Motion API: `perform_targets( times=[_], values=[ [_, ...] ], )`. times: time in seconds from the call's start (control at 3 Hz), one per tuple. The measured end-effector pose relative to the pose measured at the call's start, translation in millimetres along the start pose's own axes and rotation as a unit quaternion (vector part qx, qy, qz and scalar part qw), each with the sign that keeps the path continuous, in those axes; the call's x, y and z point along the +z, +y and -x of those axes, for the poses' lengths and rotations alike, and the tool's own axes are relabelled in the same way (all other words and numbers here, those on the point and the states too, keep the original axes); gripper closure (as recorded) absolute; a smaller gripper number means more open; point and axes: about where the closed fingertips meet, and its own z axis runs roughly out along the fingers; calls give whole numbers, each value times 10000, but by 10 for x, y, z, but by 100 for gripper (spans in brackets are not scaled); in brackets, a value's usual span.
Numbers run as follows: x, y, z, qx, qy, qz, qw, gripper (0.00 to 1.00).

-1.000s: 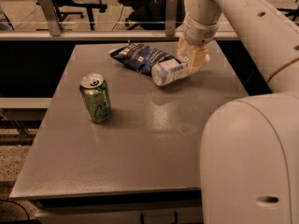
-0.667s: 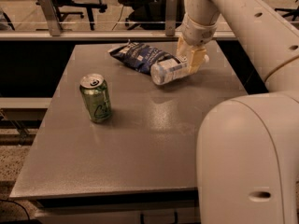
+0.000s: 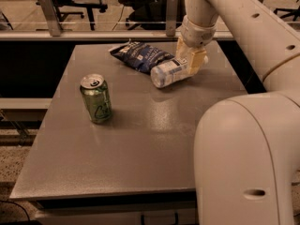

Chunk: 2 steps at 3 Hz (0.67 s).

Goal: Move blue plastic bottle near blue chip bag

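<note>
Toward the table's (image 3: 140, 153) one o'clock, the gripper (image 3: 191, 63) releases the bottle (image 3: 168, 73), tipped sideways just beside the bag's (image 3: 139, 56) four o'clock edge.

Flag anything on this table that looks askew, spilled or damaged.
The blue plastic bottle lies on its side beside the blue chip bag, with the gripper at its right end. The bag is crinkled. The green can stands upright; no spill shows.
</note>
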Motion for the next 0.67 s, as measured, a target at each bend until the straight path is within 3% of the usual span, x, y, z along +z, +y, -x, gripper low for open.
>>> perform_targets(
  times=[0.33, 0.67],
  values=[
    [21, 48, 8, -115, -7, 91, 9999, 0],
    [21, 48, 8, -115, -7, 90, 9999, 0]
  ],
)
